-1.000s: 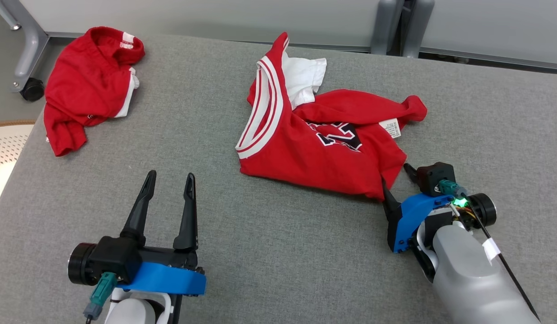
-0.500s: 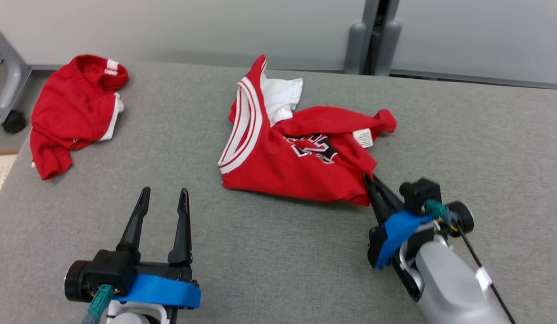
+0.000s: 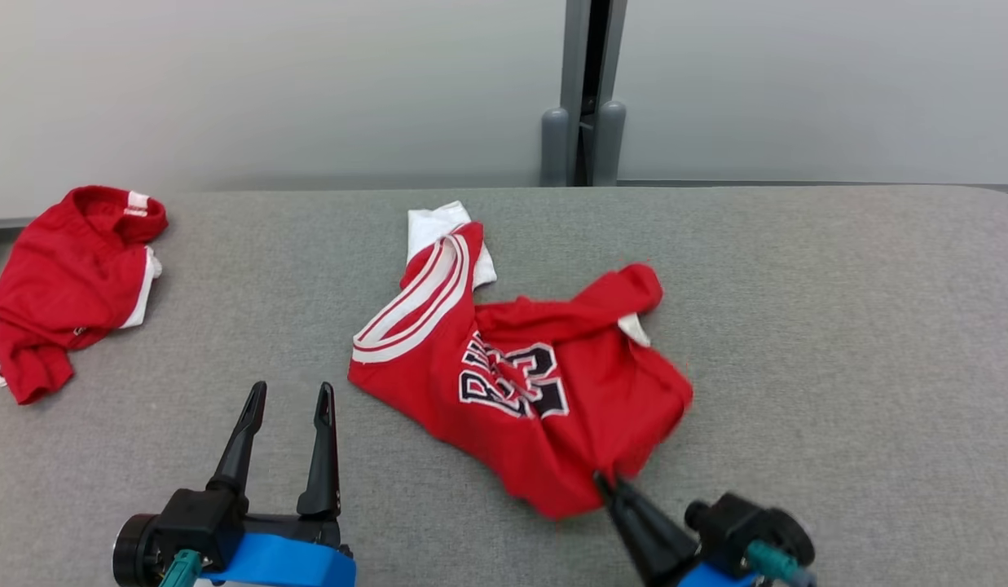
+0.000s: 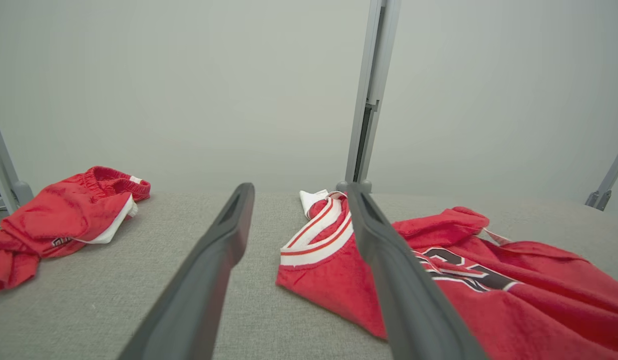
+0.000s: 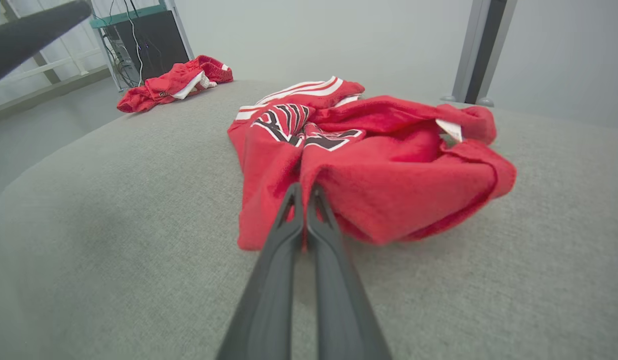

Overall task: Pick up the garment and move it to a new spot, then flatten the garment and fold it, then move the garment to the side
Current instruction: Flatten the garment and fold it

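A red basketball jersey [image 3: 520, 383] lies crumpled in the middle of the grey padded surface [image 3: 838, 326]. The right jaws are clenched on its near edge; the left jaws stand released beside it. Light, limp cloth, likely to bunch; best held by hem corners.

The jaws, closed, pinch the near edge of the red jersey [image 5: 388, 175].

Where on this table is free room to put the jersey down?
Widest bare patch: the table right of the jersey, up to its right edge. A narrower strip between the jersey and the red shorts at far left. Crowded: the near middle, where the right claw grips the jersey.
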